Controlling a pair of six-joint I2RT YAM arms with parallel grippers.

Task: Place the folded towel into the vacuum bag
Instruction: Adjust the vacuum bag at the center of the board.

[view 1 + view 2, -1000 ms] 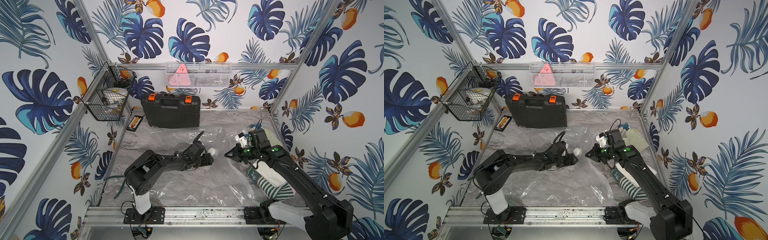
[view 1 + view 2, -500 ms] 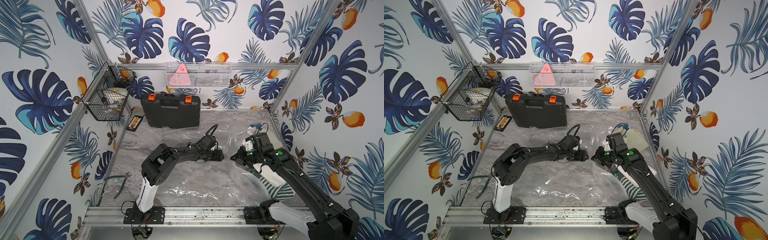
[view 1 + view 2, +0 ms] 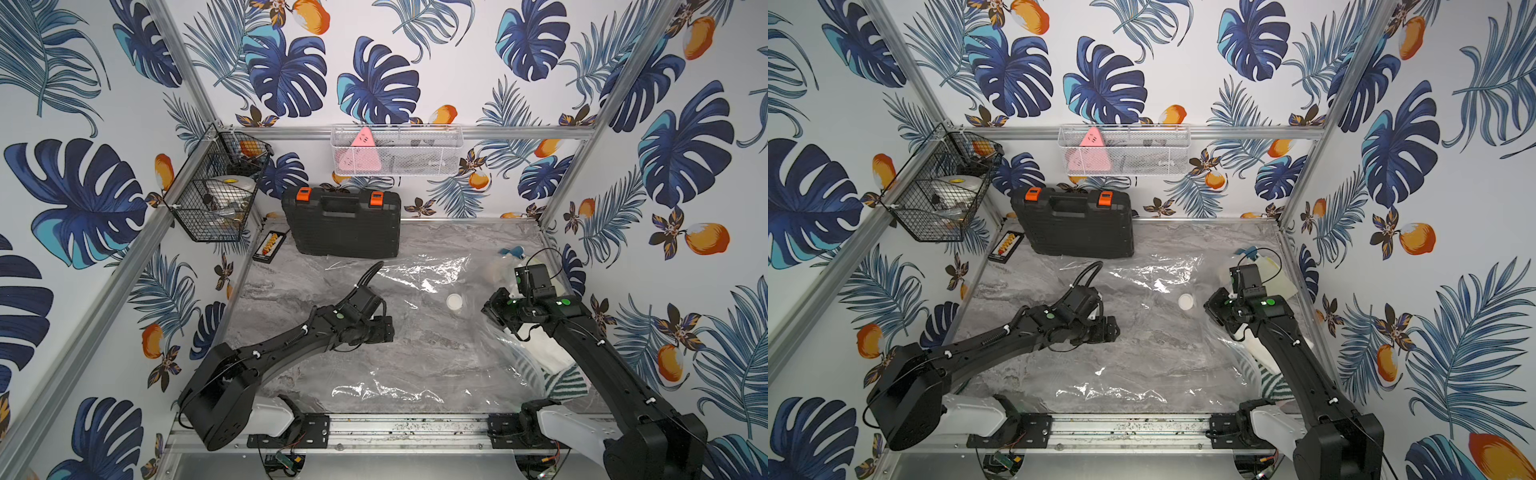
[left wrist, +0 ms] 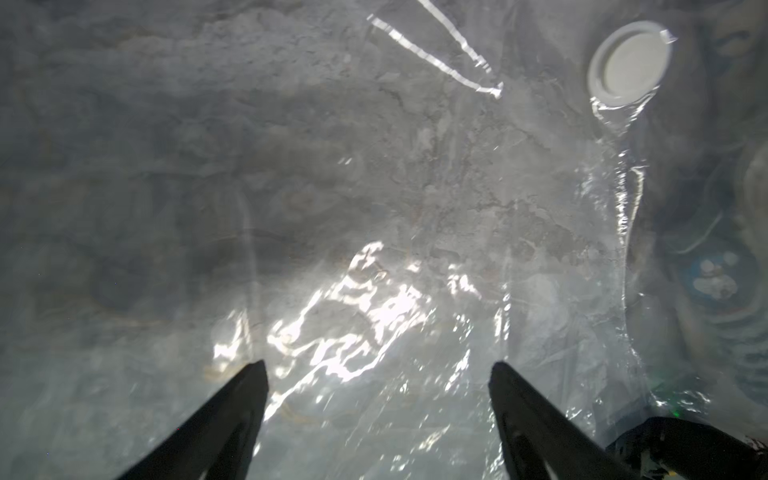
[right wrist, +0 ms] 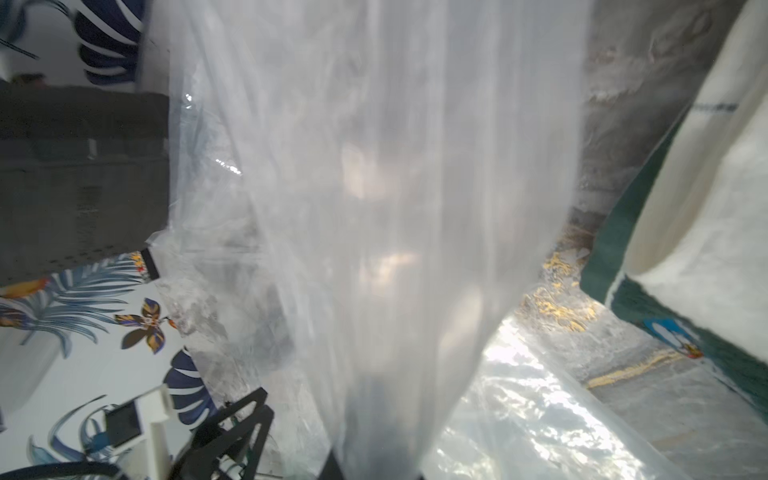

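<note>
Broadly, the vacuum bag (image 3: 415, 353) covers most of the grey table (image 3: 270, 291). It lies flat through the middle and is lifted along its right side.

The main risk sits there. The film looks thin and slick, so it could slide out of a small pinch and let the mouth fall shut. If both layers are pinched together, there may be no opening to lift at all.

The folded towel (image 3: 548, 357), cream with green stripes at its near end, lies at the right edge of the table under the right forearm. I cannot tell whether its left border is already past the bag's mouth or only lies under the film. Pushed by a single arm it could unfold or bunch against the plastic and drag the bag leftward.

The right gripper (image 3: 493, 315) has its jaws closed on a fold of the bag, and the right wrist view shows the film hanging as a sheet from the grip. The towel lies just right of it and nearer.

The left gripper (image 3: 390, 330) hangs low over the bag's middle, well apart from the towel. Its fingers (image 4: 224, 419) are spread wide with nothing between them.

The small white valve (image 3: 454, 300) lies between the two grippers, slightly farther back.
</note>
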